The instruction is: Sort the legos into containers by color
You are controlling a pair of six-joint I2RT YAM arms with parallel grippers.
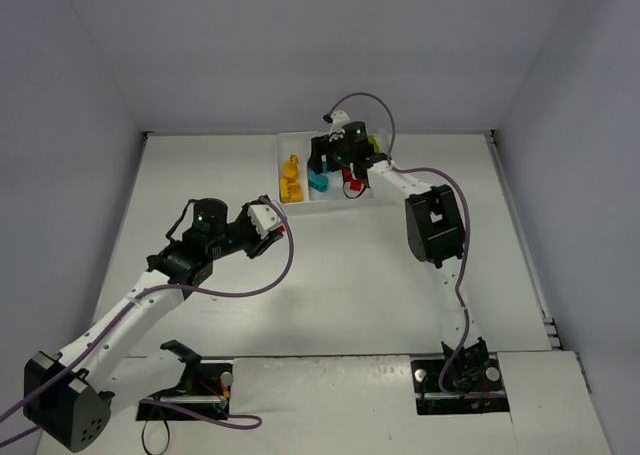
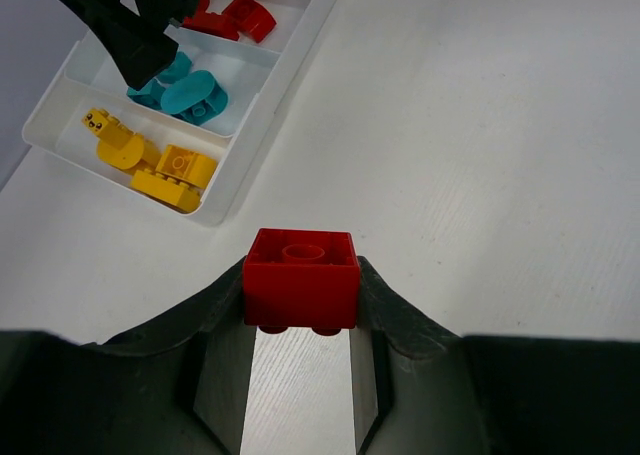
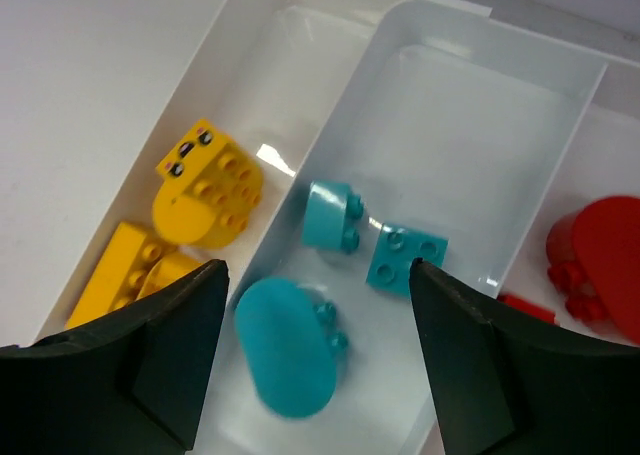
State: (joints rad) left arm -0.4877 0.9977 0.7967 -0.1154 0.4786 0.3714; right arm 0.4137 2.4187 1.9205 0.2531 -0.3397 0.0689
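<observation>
Left gripper (image 2: 302, 293) is clamped on a red brick (image 2: 301, 273), which sits right between the fingertips above the table (image 2: 480, 155), near the white tray (image 2: 246, 153) but not over it. My right gripper (image 3: 315, 270) is spread wide and holding nothing. It hangs over the cyan compartment (image 3: 480, 125), and three cyan legos (image 3: 288, 347) lie just below its fingers.

Your left arm (image 1: 130, 310) and right arm (image 1: 395, 180) have white links, black joints, a green light (image 1: 203, 216) at each wrist and looping purple cables (image 1: 285, 265); the right gripper (image 3: 315, 267) has matte black fingers (image 3: 140, 375).
</observation>
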